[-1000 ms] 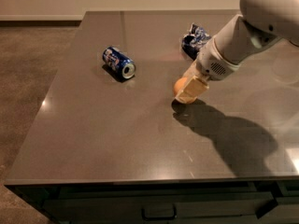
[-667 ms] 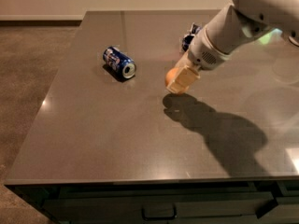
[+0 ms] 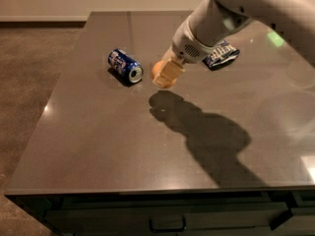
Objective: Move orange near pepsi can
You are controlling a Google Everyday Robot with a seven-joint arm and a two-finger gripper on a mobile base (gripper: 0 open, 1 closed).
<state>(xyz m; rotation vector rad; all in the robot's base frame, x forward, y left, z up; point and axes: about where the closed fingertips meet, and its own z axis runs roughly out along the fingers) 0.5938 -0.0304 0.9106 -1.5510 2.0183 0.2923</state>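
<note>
Clamping the orange (image 3: 157,71), the gripper (image 3: 167,75) is hovering just beside the pepsi can (image 3: 125,66). Set-down and release are seemingly remaining.

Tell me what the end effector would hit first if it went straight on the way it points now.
The end effector, shut on the orange, points down and left. Likely first contact is the bare tabletop just beside the pepsi can; depth is unclear, so it might clip the can instead.

Hard shadow (image 3: 197,136) below hand (image 3: 164,78) near can (image 3: 125,66)
</note>
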